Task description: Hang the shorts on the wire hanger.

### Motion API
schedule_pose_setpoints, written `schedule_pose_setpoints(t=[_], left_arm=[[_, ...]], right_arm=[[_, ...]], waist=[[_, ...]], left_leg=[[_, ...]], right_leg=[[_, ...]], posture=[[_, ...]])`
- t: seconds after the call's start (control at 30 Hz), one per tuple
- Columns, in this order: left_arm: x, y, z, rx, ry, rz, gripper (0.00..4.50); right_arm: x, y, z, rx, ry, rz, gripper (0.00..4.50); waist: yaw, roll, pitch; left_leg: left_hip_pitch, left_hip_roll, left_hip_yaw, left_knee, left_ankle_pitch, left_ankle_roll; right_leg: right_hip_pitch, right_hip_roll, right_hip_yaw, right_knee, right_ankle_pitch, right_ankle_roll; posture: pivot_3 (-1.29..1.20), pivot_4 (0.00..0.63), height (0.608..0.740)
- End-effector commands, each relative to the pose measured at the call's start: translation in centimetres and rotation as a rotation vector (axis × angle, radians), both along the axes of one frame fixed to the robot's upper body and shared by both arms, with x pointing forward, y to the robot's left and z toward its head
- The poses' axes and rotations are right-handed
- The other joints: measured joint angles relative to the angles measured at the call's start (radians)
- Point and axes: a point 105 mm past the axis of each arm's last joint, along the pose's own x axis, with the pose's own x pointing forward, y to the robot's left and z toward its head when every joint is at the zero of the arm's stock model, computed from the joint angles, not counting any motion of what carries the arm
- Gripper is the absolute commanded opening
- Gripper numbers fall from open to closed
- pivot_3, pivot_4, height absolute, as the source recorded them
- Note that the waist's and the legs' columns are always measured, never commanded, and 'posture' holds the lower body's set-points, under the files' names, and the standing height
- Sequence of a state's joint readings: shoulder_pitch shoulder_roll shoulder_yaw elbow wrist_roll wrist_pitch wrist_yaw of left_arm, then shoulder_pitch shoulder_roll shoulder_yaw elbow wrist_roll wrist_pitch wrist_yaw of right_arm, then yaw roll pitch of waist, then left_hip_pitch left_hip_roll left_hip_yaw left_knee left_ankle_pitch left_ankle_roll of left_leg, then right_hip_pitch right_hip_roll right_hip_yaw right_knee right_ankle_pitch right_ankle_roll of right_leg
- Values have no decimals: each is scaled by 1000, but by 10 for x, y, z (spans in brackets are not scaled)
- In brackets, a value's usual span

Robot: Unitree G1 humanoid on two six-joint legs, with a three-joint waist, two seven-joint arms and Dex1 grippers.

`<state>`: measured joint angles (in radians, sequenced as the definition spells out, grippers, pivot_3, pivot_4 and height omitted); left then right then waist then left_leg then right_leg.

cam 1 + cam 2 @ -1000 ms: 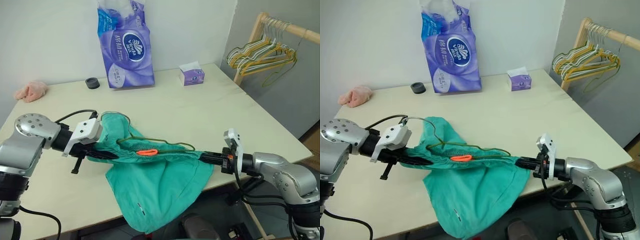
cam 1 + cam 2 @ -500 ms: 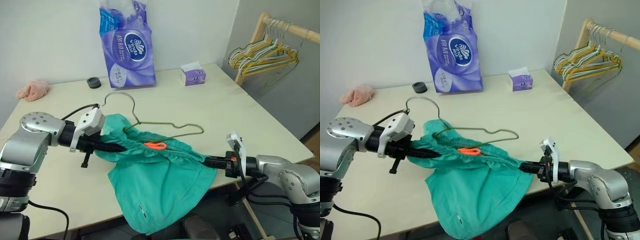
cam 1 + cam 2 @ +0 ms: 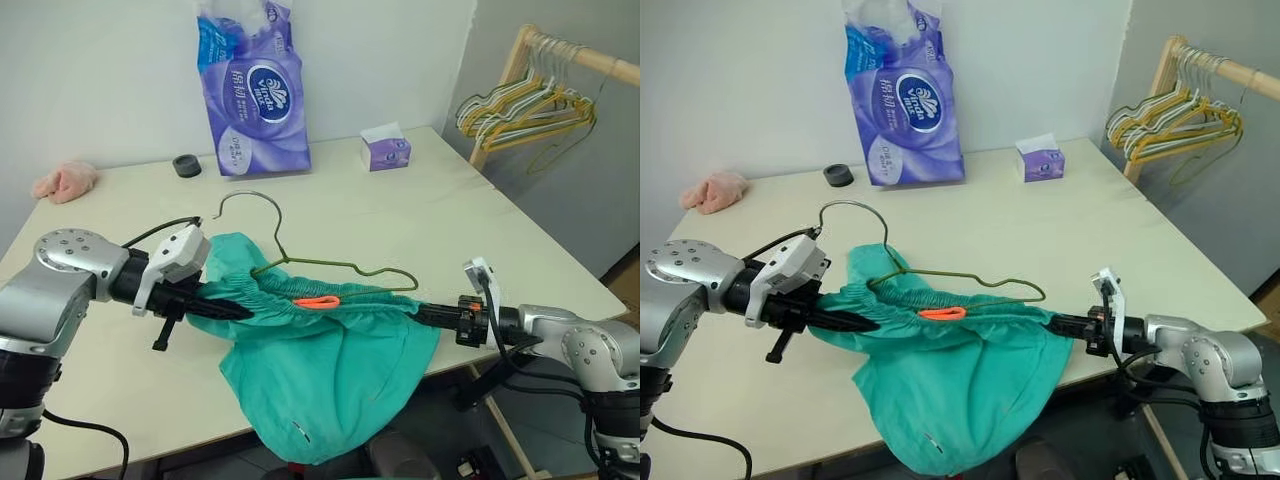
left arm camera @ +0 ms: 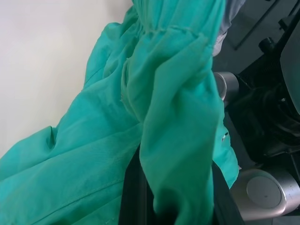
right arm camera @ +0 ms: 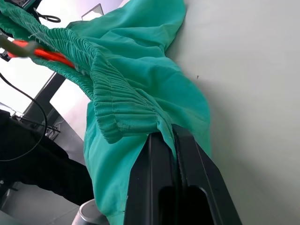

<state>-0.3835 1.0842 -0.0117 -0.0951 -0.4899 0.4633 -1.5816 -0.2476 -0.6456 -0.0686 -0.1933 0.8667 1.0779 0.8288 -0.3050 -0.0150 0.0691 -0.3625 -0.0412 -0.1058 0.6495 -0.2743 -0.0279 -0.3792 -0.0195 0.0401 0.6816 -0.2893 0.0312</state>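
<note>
Over the beige table we hold the shorts stretched by the waistband, left gripper and right gripper clamped shut on it. Risk: the wire hanger, only its left end tucked inside the waistband, may slide out if we tilt.

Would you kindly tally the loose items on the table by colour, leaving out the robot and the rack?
Purple: 2, tissue pack and tissue box
Teal-green: 1, shorts
Olive-grey: 1, wire hanger
Pink: 1, cloth lump
Black: 1, tape roll
Total: 6
</note>
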Motion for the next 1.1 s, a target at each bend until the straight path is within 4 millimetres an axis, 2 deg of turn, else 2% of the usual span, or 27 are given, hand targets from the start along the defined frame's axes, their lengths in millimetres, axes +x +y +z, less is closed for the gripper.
schedule_pose_setpoints(t=[0.03,0.27,0.5,0.63,0.83,0.9,1.03,1.1], left_arm=[[1,12,3,81,-57,2,0],[9,25,-6,156,-87,31,0],[15,30,-11,180,-103,55,0],[8,38,-28,281,-91,20,0],[16,28,-35,260,-124,36,0],[18,25,-35,255,-131,42,0],[21,26,-35,248,-151,61,0],[20,26,-36,248,-149,61,0]], right_arm=[[3,-10,14,-13,-49,-25,62],[-2,-6,20,-22,-68,12,62],[-9,-3,22,-60,-97,71,62],[-5,-3,38,-112,-178,117,62],[1,16,59,-179,-293,250,62],[-1,19,58,-200,-307,290,62],[5,13,44,-310,-390,287,62],[9,10,41,-337,-430,258,446]], waist=[[0,0,0],[0,0,0],[0,0,0],[-4,1,1],[-4,1,1],[-3,1,1],[0,1,1],[-1,1,1]], left_leg=[[0,0,0,0,0,0],[0,0,0,0,0,0],[0,0,0,0,0,0],[0,0,0,0,0,0],[0,0,0,-1,0,0],[0,0,0,-1,0,0],[-1,0,0,-1,0,0],[-1,0,0,0,0,0]], right_leg=[[0,0,0,0,0,0],[0,0,0,0,0,0],[0,0,0,0,0,0],[0,0,0,0,0,0],[-1,0,0,-1,0,0],[-1,0,0,-1,0,0],[-1,-1,0,-1,0,1],[-1,-1,0,-1,0,1]], posture=[[-351,38,740],[-357,39,740],[-360,41,740],[-361,41,740],[-366,40,740],[-366,40,740],[-359,39,740],[-359,39,740]])
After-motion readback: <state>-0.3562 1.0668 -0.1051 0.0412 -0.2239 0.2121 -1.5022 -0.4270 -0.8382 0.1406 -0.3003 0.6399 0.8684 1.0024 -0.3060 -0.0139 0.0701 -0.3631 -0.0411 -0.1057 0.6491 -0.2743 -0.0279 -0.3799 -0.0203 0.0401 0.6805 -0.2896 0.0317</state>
